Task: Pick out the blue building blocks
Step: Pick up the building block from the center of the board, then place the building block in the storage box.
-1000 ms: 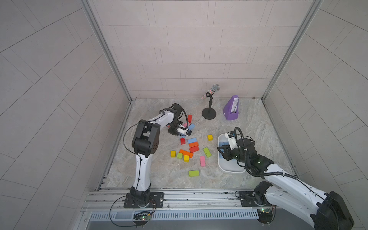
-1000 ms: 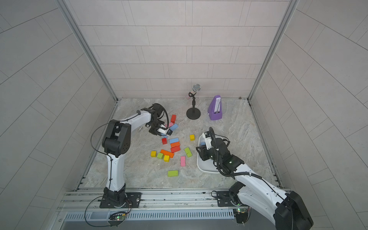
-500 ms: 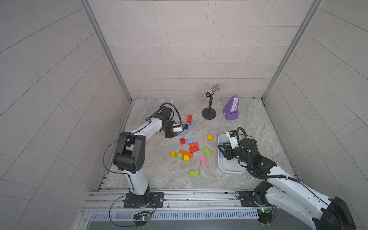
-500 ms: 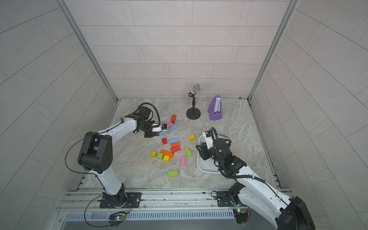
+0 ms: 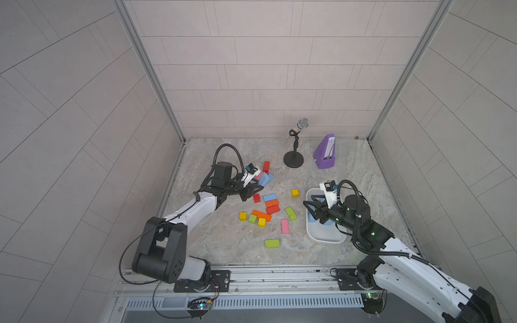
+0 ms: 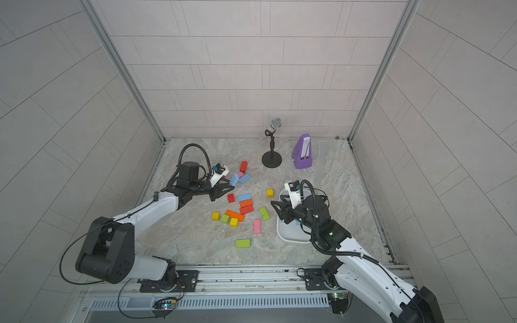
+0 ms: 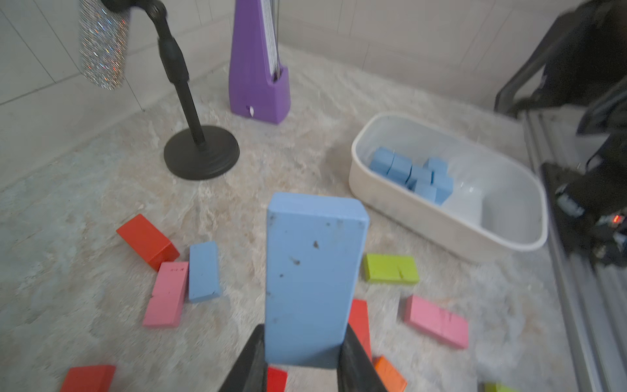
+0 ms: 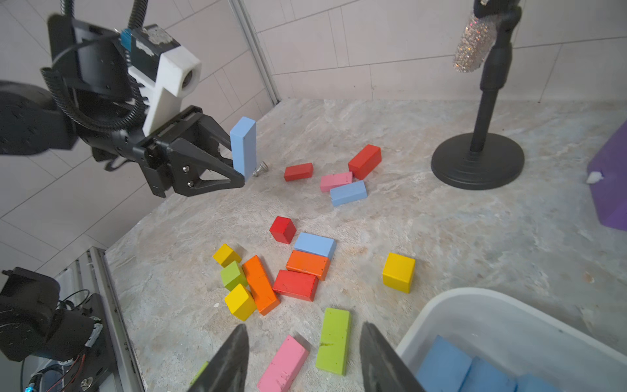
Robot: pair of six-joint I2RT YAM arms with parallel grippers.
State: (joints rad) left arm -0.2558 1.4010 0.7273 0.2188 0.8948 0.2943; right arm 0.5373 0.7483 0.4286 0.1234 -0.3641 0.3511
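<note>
My left pincer (image 7: 303, 354) pinches a blue brick (image 7: 314, 271) by one end, upright; coloured blocks on the floor ahead to the tub (image 7: 424, 220). My right pincer (image 8: 303, 353) is spread, empty, at its rim.

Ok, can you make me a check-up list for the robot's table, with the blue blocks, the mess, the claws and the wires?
Surface: marbled table, no spills seen.
Job's things: one blue brick in the left gripper; second blue brick beside a pink block; third blue brick next to an orange block; more blue blocks in the white tub.
Clutter: other coloured blocks scattered; microphone stand; purple metronome; small screw.
Grippers: left gripper shut on the blue brick; right gripper open, empty, by the tub.
Cables: black hoses loop over both wrists, nothing tangled seen.
Surroundings: tiled walls; metal rail in front.
</note>
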